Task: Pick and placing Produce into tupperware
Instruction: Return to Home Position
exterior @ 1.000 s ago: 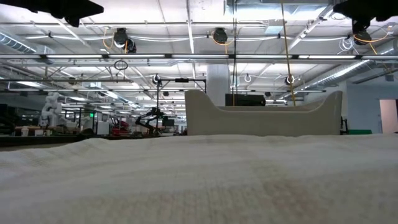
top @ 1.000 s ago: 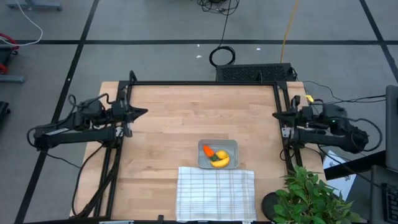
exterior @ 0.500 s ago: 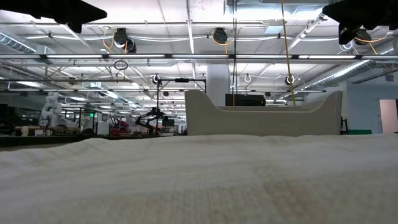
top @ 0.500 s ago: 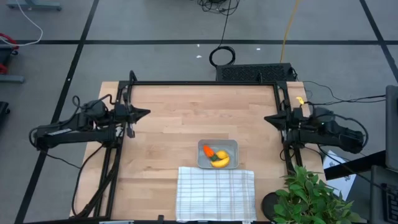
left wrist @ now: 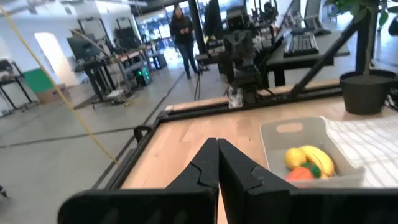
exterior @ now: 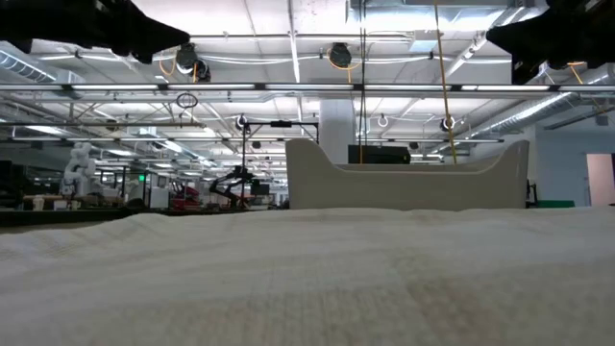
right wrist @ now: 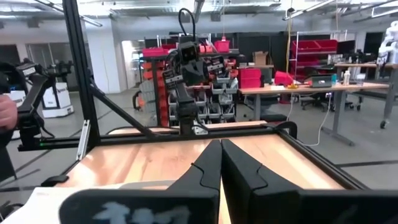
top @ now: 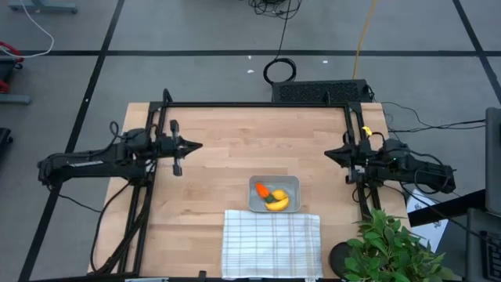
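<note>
High view: tupperware (top: 289, 186) w/ produce (top: 274, 200) lies btwn left claw (top: 197, 146) & right claw (top: 329, 153), both clenched.

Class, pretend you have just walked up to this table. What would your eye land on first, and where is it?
The bright produce stands out: an orange carrot and a yellow banana lie inside the grey tupperware, on the wooden table beside a white striped cloth. The left gripper and right gripper hang at opposite sides of the table, fingers shut, both well apart from the container.
</note>
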